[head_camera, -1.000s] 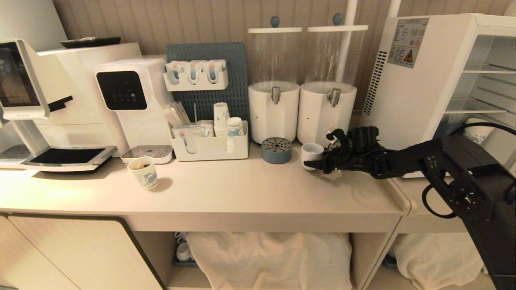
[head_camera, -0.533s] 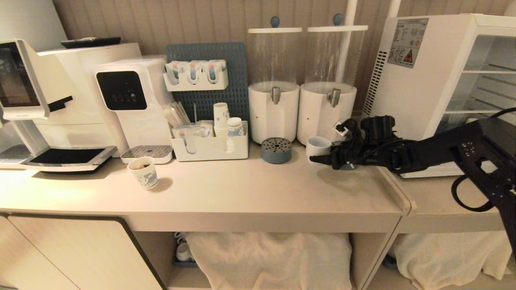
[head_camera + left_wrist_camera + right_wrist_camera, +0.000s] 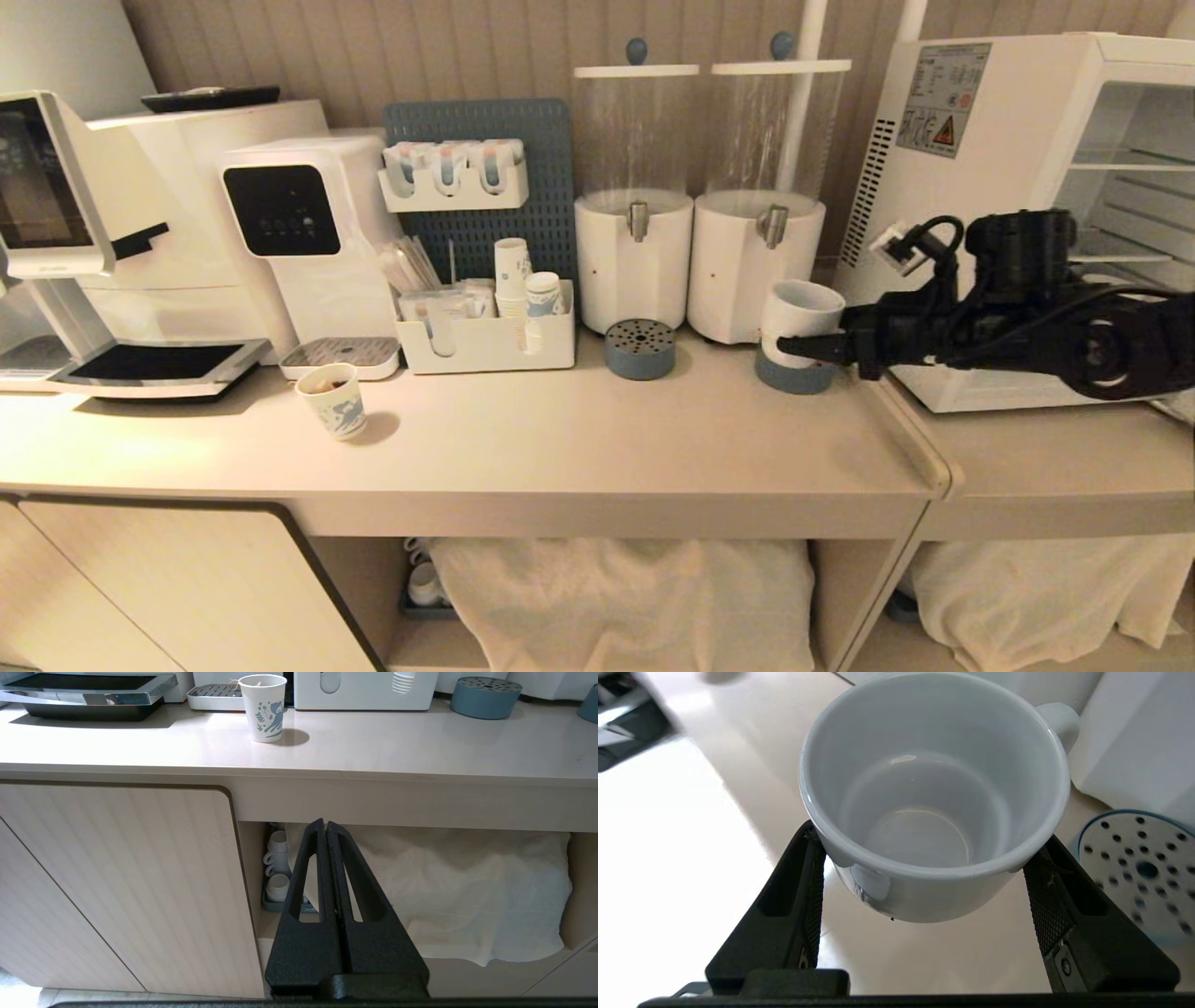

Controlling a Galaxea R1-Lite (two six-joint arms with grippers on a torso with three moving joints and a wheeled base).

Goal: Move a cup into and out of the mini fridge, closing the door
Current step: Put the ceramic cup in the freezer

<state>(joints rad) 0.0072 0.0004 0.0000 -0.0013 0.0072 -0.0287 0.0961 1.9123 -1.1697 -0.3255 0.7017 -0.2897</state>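
We have the small squat plain white ceramic cup (image 3: pixel 801 313) clamped in our right gripper (image 3: pixel 810 349), one black finger pressed against each side of its wall, and it hangs clear of the pale beige counter (image 3: pixel 560 439), just in front of the right-hand white drink dispenser with the clear cylinder (image 3: pixel 766 201) and above a round grey-blue perforated drip tray (image 3: pixel 794 376). In the right wrist view the cup (image 3: pixel 934 798) sits upright, looks empty, and shows a small handle on its far side; the textured pads (image 3: pixel 1041 905) grip it low on the body. So the pick-up looks done, and we judge the carry toward the white boxy mini fridge (image 3: pixel 1018 205) to be the step in hand. The fridge stands just to the right of the cup, its wire shelves (image 3: pixel 1116 247) exposed, so its front seems to be open; the door itself is not in view, and we cannot tell how far it has swung. Still ahead, as we read the task: set the cup on a shelf, take it out again, and close the door. Our left gripper (image 3: pixel 327 833) is parked low in front of the cabinet, its fingers pressed together on nothing. A blue-printed paper cup (image 3: pixel 333 399) stands well apart on the left side of the counter and plays no part.
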